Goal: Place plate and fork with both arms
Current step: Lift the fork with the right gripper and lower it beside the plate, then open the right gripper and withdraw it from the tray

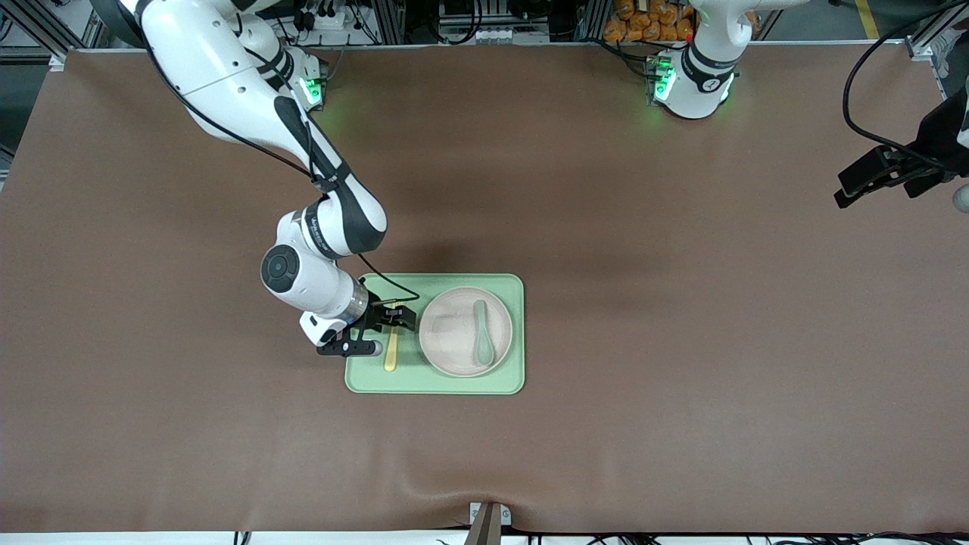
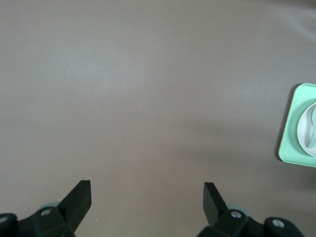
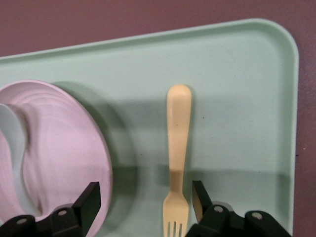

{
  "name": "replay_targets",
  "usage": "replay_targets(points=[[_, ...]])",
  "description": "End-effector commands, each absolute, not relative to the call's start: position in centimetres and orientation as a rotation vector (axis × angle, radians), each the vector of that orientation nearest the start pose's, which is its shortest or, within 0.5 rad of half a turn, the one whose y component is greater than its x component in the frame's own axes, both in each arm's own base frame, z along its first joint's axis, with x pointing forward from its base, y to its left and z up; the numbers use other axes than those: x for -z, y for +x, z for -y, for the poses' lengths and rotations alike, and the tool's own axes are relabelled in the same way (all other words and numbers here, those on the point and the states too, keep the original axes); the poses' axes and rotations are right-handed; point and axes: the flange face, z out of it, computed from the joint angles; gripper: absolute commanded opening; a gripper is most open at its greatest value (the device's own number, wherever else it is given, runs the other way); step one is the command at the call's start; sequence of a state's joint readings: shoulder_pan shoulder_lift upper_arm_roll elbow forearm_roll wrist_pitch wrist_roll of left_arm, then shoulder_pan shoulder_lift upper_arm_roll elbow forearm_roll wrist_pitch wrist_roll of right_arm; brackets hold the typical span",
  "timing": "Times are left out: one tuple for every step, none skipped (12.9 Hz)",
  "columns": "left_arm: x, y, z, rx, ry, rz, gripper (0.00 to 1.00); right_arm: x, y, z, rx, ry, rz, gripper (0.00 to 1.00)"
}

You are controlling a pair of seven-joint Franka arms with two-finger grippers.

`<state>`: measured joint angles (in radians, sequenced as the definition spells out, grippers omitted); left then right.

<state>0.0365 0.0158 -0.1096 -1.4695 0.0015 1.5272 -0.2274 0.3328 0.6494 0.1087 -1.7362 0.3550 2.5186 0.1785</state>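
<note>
The pale beige-pink plate (image 1: 448,341) sits on the light-green tray (image 1: 431,382), with a grey-green spoon (image 1: 482,341) lying in it. The pale-yellow fork (image 1: 391,354) lies flat on the tray beside the plate, toward the right arm's end, tines farther from the front camera. My right gripper (image 1: 397,316) hangs low over the tines, open; the fork (image 3: 178,143) lies loose on the tray close to one finger (image 3: 200,197), the plate (image 3: 64,148) by the other. My left gripper (image 1: 852,189) waits open over bare table at the left arm's end, nothing between its fingers (image 2: 81,195).
The brown mat (image 1: 681,303) covers the whole table. In the left wrist view a corner of the tray (image 2: 291,133) and the plate's edge (image 2: 307,129) show. A small mount (image 1: 488,522) sits at the table edge nearest the front camera.
</note>
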Motion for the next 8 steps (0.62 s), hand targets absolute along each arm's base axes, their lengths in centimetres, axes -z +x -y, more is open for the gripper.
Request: replay_targets(points=[[-66.4, 54.7, 3.9, 0.058, -3.149, 0.214, 1.00, -24.3, 62.3, -27.5, 0.052, -2.826, -0.014, 1.00], [-66.4, 54.7, 3.8, 0.055, -3.149, 0.216, 1.00, -25.1, 62.5, -27.1, 0.063, -2.836, 0.001, 1.00], [-66.4, 54.6, 3.9, 0.058, -3.149, 0.214, 1.00, -26.1, 62.5, -26.6, 0.037, -2.843, 0.013, 1.00], [-66.5, 54.6, 3.9, 0.060, -3.149, 0.214, 1.00, -27.5, 62.9, -26.1, 0.008, -2.842, 0.012, 1.00], [-66.4, 54.6, 3.9, 0.058, -3.149, 0.214, 1.00, -29.1, 63.2, -25.5, -0.030, -2.840, 0.013, 1.00], [-66.4, 54.6, 3.9, 0.055, -3.149, 0.214, 1.00, -30.6, 63.6, -24.9, -0.061, -2.837, 0.014, 1.00], [-66.4, 54.6, 3.9, 0.058, -3.149, 0.214, 1.00, -32.2, 63.9, -23.8, -0.083, -2.843, 0.010, 1.00], [-66.5, 54.6, 4.0, 0.060, -3.149, 0.212, 1.00, -33.7, 64.1, -22.6, -0.105, -2.858, 0.009, 1.00]])
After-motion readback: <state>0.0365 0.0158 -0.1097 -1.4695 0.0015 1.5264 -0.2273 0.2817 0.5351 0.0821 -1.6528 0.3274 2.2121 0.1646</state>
